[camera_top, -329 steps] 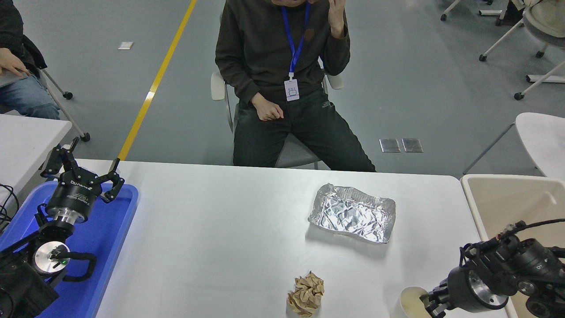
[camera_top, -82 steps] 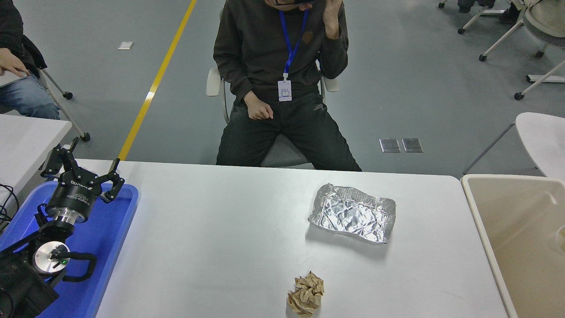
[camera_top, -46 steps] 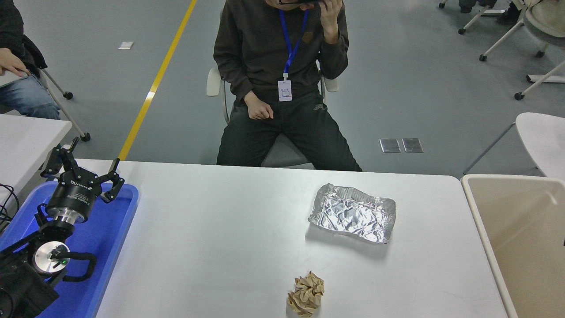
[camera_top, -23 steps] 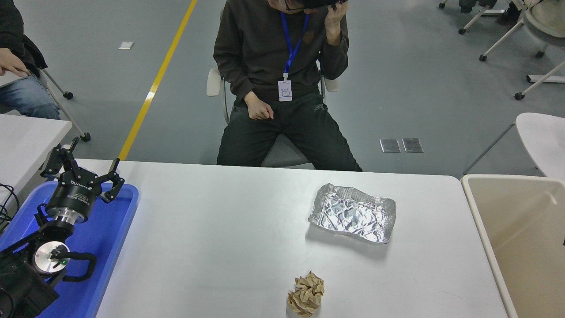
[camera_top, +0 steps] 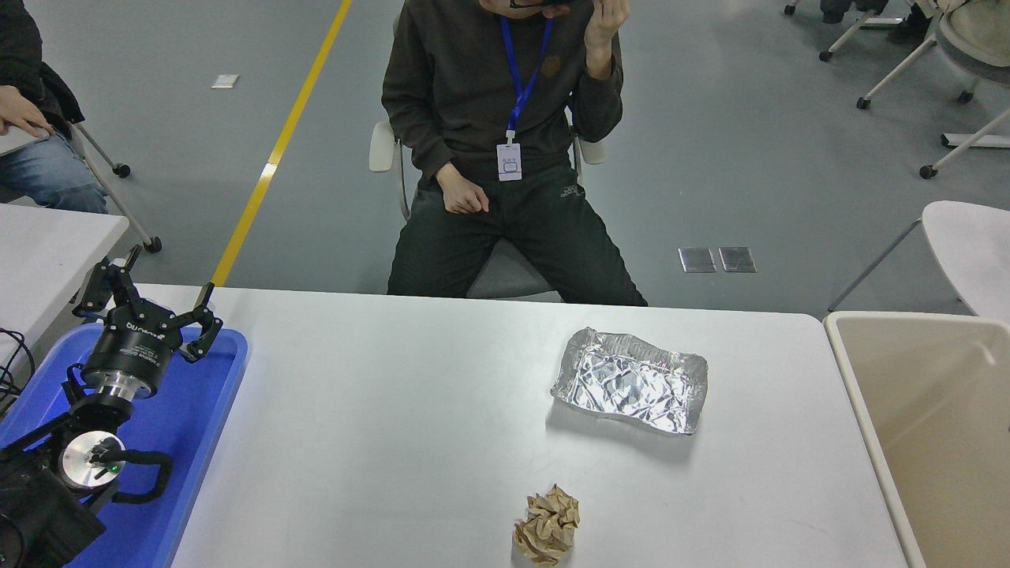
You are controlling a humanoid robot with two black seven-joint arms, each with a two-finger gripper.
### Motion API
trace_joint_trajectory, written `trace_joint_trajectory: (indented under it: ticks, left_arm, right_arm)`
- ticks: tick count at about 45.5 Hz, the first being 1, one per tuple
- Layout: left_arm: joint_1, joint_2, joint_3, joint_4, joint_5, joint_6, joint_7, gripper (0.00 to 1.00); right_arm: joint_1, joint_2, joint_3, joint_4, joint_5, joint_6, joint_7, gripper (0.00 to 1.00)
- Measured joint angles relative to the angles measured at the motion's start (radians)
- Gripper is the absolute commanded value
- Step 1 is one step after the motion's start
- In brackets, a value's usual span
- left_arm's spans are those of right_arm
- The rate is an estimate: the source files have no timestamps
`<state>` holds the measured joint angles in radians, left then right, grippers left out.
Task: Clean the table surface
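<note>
— How did the wide white matte tabletop with rounded corners (camera_top: 394,442) lie?

— It filled the lower frame, long axis running nine to three o'clock, smooth and pale. At nine o'clock the black left gripper (camera_top: 146,304) hung over a blue plastic tray (camera_top: 197,410), fingers spread wide, holding nothing.

— And further right?

— A crumpled brown paper ball (camera_top: 547,525) sat at six o'clock, and a creased silver foil tray (camera_top: 630,380) lay past centre toward three. A beige bin (camera_top: 931,410) stood at three o'clock.

— Any change?

— The right arm and the cup seen seven seconds earlier had gone.
</note>
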<state>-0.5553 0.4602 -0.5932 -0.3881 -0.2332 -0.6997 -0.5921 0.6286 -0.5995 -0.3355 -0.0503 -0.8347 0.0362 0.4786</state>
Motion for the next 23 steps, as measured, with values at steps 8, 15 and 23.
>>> trace_joint_trajectory:
  ticks: [8, 15, 23]
  left_arm:
    - [0.000, 0.000, 0.000, 0.000, 0.000, 0.001, 0.000, 1.00]
    - [0.000, 0.000, 0.000, 0.000, 0.000, 0.001, 0.000, 1.00]
    - [0.000, 0.000, -0.001, 0.000, 0.000, 0.001, 0.000, 1.00]
  right_arm:
    - [0.009, -0.008, 0.000, 0.000, 0.057, 0.004, 0.000, 0.98]
    - [0.020, -0.015, 0.002, 0.000, 0.121, 0.005, 0.000, 0.98]
    - [0.051, -0.021, 0.044, 0.007, 0.218, 0.007, 0.001, 0.98]
